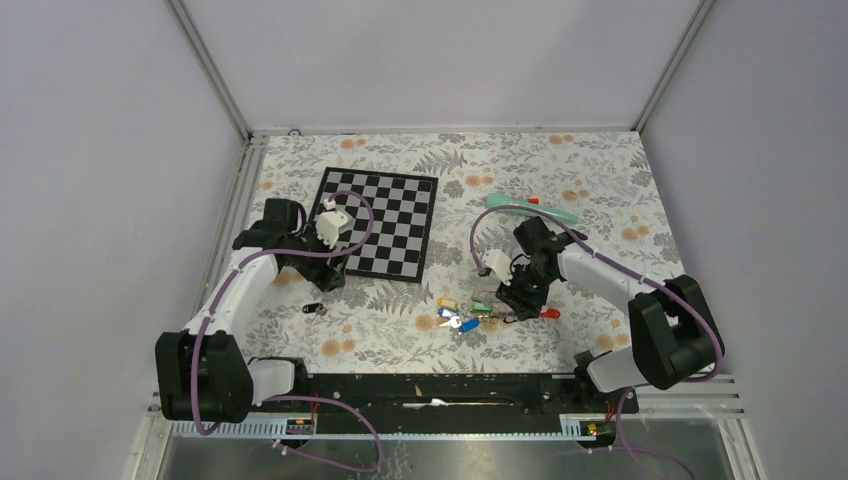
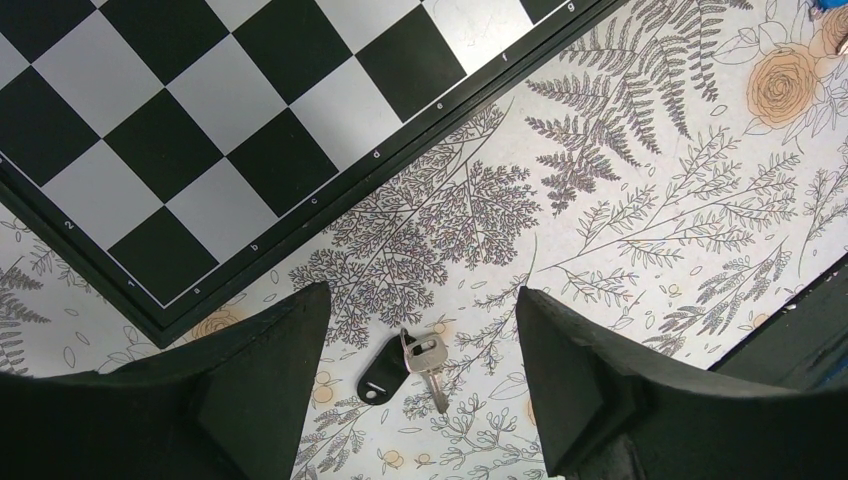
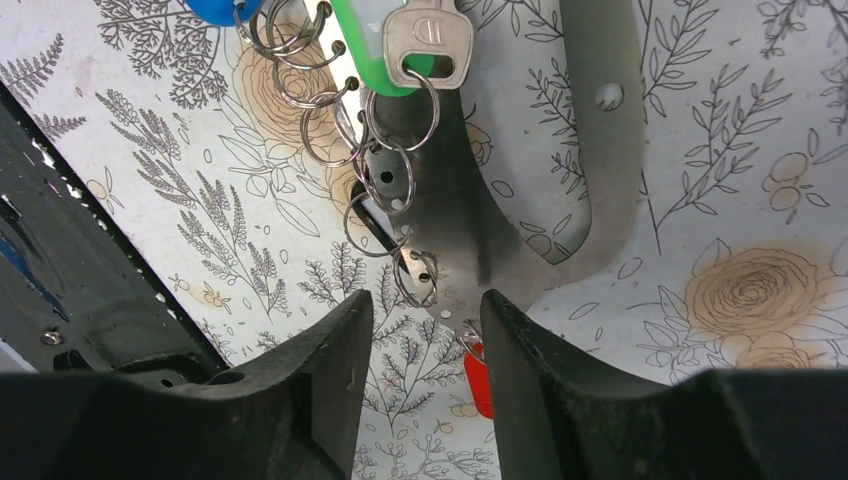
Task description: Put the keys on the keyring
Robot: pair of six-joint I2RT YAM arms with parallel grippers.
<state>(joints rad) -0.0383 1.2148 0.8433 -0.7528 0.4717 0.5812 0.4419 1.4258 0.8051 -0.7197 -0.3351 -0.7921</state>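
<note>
A key with a black tag (image 2: 385,370) lies flat on the floral table, and my left gripper (image 2: 420,300) hangs open above it, one finger on each side; from above, that key (image 1: 312,309) sits just in front of the left gripper (image 1: 332,280). The grey keyring (image 3: 600,150) curves under my right gripper (image 3: 427,298), with several small split rings on it. A green-tagged key (image 3: 400,50) and a blue tag (image 3: 220,10) hang from it. A red tag (image 3: 478,380) lies half hidden by the right finger. The right jaws stand a narrow gap apart with the end of the keyring and part of the red tag between them.
A chessboard (image 1: 385,220) lies at the back left, its corner close to the left gripper. A teal tube with a red cap (image 1: 530,207) lies behind the right arm. Yellow, blue and green tags (image 1: 458,315) cluster at the table's front middle. The black base rail (image 1: 430,385) runs along the near edge.
</note>
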